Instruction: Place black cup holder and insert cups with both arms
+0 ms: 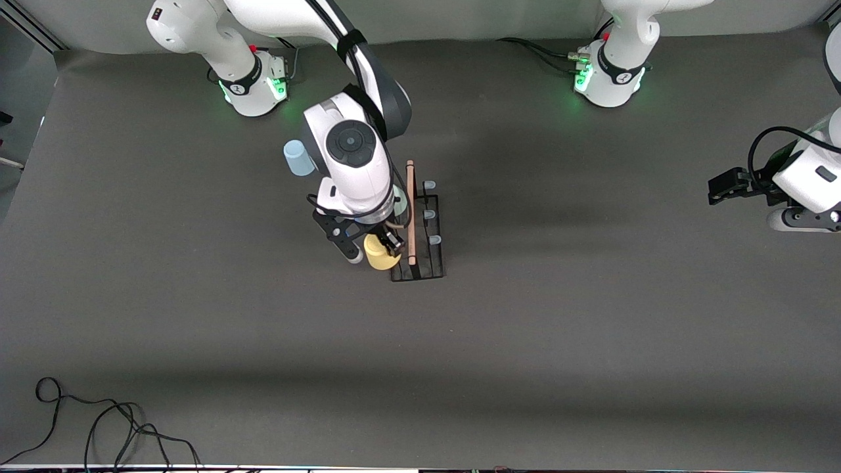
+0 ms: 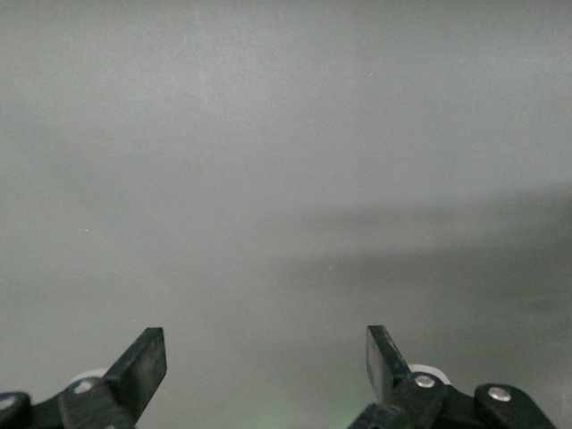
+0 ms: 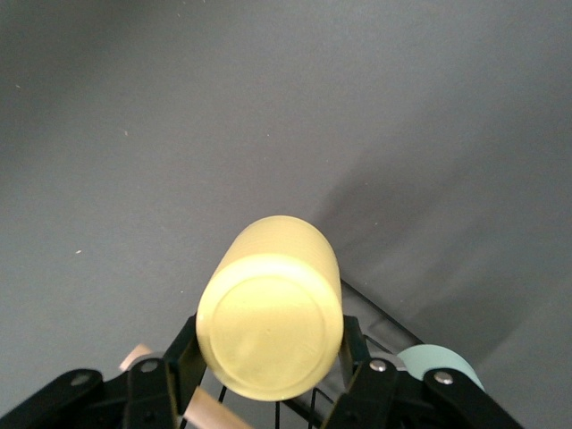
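While the right gripper (image 1: 376,248) clamps the yellow cup (image 1: 381,253) at the rack's (image 1: 433,266) seven o'clock corner, the blue cup (image 1: 299,158) waits at eleven; the left gripper (image 2: 266,371) idles wide.

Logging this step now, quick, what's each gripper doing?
Left gripper: open, empty, waiting at the left arm's end of the table.
Right gripper: shut on the yellow cup, over the black cup holder.

Mint cup (image 3: 438,362): mostly hidden by the right end effector (image 3: 268,371); only a rim sliver shows.
Black cup holder (image 1: 427,259): pegs on the right arm's side are covered by that arm.
Left arm (image 1: 805,174): cut off by the front view's edge.
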Available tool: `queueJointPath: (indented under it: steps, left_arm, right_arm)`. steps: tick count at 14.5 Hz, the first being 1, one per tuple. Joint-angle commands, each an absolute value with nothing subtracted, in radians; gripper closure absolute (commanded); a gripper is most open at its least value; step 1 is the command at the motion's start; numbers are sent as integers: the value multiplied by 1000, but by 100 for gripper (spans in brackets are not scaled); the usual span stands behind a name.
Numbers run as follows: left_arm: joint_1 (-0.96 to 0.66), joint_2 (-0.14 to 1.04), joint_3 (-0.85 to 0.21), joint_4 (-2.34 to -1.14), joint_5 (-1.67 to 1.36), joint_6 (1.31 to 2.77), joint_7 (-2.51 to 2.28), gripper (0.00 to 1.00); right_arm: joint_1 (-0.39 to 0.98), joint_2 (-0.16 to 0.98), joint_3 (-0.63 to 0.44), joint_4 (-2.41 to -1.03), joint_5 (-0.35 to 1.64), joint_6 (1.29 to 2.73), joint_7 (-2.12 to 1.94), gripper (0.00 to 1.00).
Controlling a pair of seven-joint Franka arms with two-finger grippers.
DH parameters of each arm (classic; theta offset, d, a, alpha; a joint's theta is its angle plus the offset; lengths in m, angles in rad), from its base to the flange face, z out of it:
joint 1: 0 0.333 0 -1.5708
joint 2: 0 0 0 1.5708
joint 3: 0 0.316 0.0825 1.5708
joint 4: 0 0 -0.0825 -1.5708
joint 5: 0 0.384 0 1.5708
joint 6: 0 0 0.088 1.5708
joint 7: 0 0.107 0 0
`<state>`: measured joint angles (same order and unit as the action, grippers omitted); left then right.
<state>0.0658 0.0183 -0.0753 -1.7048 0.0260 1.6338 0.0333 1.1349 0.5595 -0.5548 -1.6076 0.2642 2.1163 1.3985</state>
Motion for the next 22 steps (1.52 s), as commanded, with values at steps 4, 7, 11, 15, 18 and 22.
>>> queueJointPath:
  steps: [4,7,11,15,18,22]
  left_arm:
    - [69,17,-78,-1701,37,1632,48,0]
    - [69,17,-78,-1701,37,1632,48,0]
    - [69,18,-78,-1701,37,1632,48,0]
    - [69,18,-77,-1701,37,1632,48,0]
    - [69,18,-77,-1701,37,1632,48,0]
    - [69,18,-77,-1701,37,1632,48,0]
  right_arm:
    - [1144,623,-540,-1637,299,2226,1391,100]
    - [1131,609,-541,-1628,301,2214,1390,1]
    - [1083,552,-552,-1450,298,1939,1387,0]
    - [1058,482,-555,-1287,290,1654,1352,0]
    - [1055,375,-593,-1308,276,1553,1158,0]
    - [1011,247,-655,-1385,200,1511,797,0]
